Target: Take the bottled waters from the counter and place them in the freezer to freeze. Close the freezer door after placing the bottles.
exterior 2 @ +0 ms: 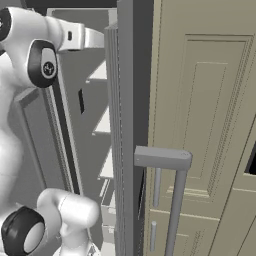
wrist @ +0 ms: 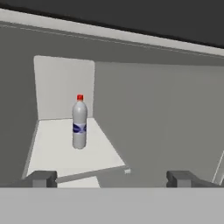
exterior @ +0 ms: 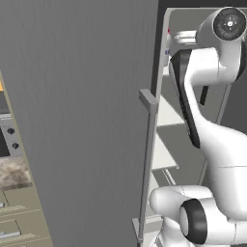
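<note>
Red-capped bottle (wrist: 79, 122) stands upright mid-shelf (wrist: 52, 151) in the freezer, ahead-left of the empty, wide-open gripper (wrist: 111, 178).

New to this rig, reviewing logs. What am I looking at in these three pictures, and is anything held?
It is a white robot arm on a driving base, in a rendered kitchen. Two pictures come from cameras on the base, behind the arm to its left and right; both look past the open freezer door into the freezer. The third looks along the end effector, whose jaws stand open and hold nothing. A red-capped water bottle stands upright on a white shelf inside.
</note>
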